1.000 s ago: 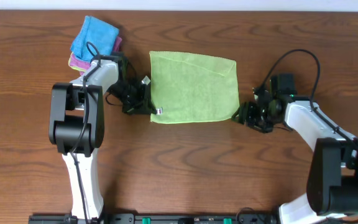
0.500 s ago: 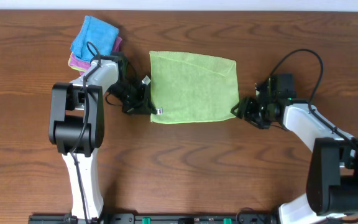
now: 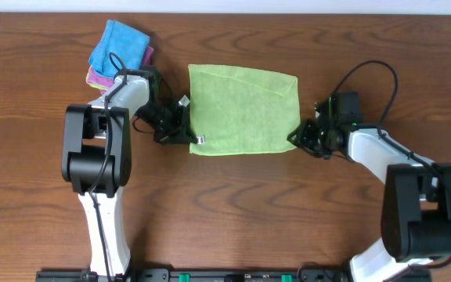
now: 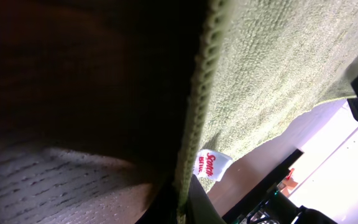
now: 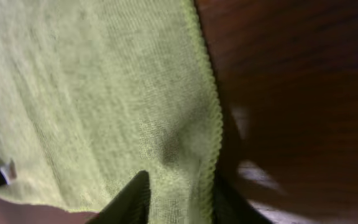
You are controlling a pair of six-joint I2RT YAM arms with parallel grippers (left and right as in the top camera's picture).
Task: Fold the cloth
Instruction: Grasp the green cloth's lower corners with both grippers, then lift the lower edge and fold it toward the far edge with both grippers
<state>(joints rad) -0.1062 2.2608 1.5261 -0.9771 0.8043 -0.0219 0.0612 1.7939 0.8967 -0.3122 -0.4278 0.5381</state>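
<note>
Right gripper (image 3: 297, 139) is sliding in, jaws narrowing astride the near right corner of the cloth (image 3: 241, 110) (gripped yet? I can't tell). Left gripper (image 3: 188, 135) is pinching the near left corner. I'm seeing it lying flat mid-table, with its far edge folded over.

Shows the cloth (image 3: 243, 110) spread flat on the wooden table (image 3: 241, 211), roughly rectangular, with its far edge folded over. Places the left gripper (image 3: 188, 136) at the near left corner, just beside a small white tag (image 3: 200, 141), and the right gripper (image 3: 296, 139) at the near right corner, touching the edge. Leaves both jaw settings unreadable from above. Finds a blue cloth (image 3: 118, 45) stacked on a purple cloth (image 3: 98, 77) at far left, well apart.
</note>
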